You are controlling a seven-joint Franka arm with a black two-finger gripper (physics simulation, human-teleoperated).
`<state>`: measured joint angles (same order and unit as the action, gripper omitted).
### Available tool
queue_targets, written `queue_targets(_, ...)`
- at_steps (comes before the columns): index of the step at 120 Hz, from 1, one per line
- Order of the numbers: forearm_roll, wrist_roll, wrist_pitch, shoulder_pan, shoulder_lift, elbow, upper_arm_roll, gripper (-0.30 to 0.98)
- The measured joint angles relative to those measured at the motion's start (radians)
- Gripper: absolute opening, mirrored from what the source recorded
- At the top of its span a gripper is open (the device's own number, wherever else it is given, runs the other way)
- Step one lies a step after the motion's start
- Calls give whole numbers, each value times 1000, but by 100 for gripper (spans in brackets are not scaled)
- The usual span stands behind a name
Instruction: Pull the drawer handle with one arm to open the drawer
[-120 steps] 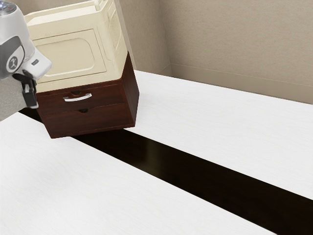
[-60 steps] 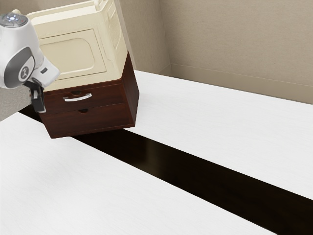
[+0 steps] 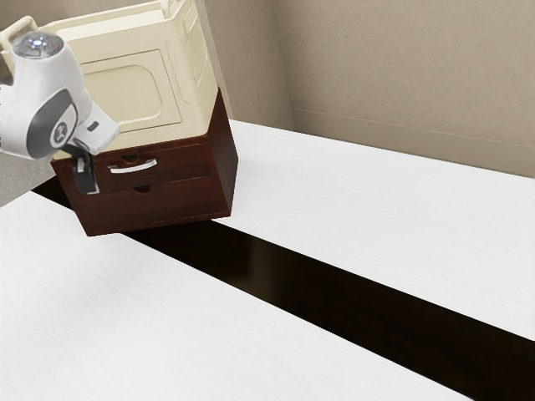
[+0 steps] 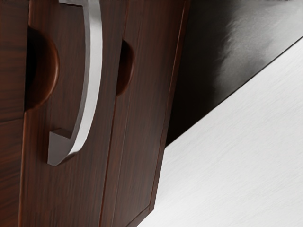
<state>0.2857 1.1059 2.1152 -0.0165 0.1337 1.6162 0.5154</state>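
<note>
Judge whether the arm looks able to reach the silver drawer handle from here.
Probably yes: the gripper hangs near the handle, toward the exterior view's left, and nothing seems to block the way.

A box [image 3: 129, 90] sits on the drawer cabinet [image 3: 188, 197].

A curved, silvery handle [image 4: 94, 61] bows out from a dark reddish-brown drawer front [image 4: 61, 194], one squared foot meeting the grained wood. A rounded notch [image 4: 46, 71] is cut into that front beside the handle, and a smaller notch [image 4: 125, 68] marks the neighboring front [image 4: 142, 142], across a narrow seam. Beyond the wood lie a glossy black band [image 4: 203, 56] with a pale, cloudy sheen and the white, faintly streaked counter [image 4: 251, 165], meeting along a straight edge.
</note>
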Motion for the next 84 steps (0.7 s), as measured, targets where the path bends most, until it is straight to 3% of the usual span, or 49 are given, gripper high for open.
queue_targets(84, -46, 10, 45, -9, 89, -17, -24, 69)
